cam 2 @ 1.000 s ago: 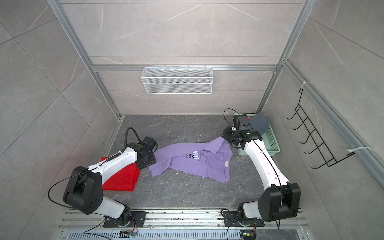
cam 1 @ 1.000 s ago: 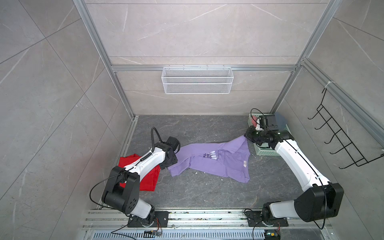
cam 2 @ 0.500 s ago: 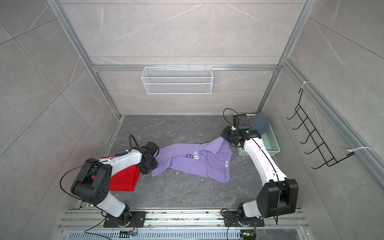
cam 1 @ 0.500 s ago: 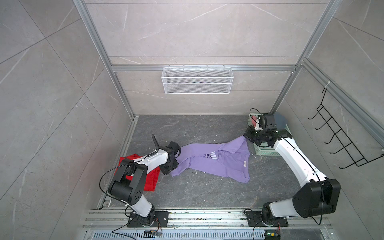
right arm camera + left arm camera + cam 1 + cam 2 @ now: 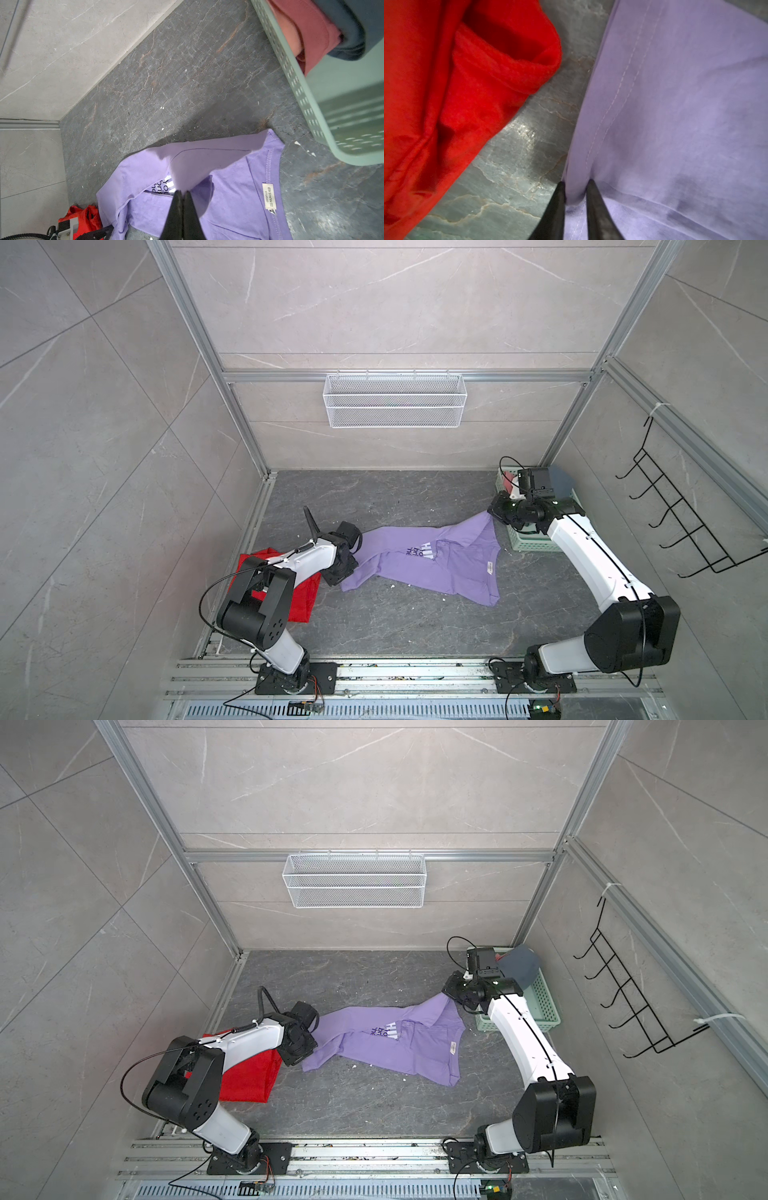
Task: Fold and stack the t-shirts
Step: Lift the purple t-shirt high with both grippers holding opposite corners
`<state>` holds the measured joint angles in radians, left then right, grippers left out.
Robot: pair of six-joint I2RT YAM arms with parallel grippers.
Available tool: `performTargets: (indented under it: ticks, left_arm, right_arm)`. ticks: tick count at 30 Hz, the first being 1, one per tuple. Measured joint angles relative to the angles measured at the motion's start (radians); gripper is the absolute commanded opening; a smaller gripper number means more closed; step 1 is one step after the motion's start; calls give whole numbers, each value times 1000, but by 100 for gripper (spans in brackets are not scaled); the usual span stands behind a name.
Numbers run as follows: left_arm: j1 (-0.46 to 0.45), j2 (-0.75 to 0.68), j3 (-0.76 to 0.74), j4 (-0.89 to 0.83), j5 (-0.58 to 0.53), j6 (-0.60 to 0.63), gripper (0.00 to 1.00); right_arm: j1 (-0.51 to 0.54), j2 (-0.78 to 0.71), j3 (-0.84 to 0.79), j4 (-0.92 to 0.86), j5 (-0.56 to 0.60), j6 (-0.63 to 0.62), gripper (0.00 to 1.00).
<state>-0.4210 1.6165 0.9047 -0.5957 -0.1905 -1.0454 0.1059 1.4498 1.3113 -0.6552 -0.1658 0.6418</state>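
Since a second ago the left arm has folded in over the red t-shirt (image 5: 305,601), and the left end effector (image 5: 576,181) has narrowed to a slim gap, pinching the stitched hem of the lilac t-shirt (image 5: 436,568). That shirt lies crumpled on the bench (image 5: 395,626). Its long axis runs from this grip across to the right end effector (image 5: 183,191), which is clamped tight on the far corner, raised beside the mint-green basket (image 5: 536,545). Only the left arm reaches low; spreading likely means pulling apart along that line.
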Motion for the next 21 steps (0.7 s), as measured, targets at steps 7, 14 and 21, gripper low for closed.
performTargets:
  ticks: [7, 14, 21]
  left_arm:
    - [0, -6, 4, -6, -27, 49, 7]
    - [1, -83, 82, -79, -74, 135, 2]
    - [1, -176, 181, -177, -105, 220, 0]
  right_arm:
    - [-8, 11, 18, -2, -7, -8, 0]
    - [-11, 15, 44, -1, -7, -8, 0]
    - [-11, 15, 83, 1, -6, -8, 0]
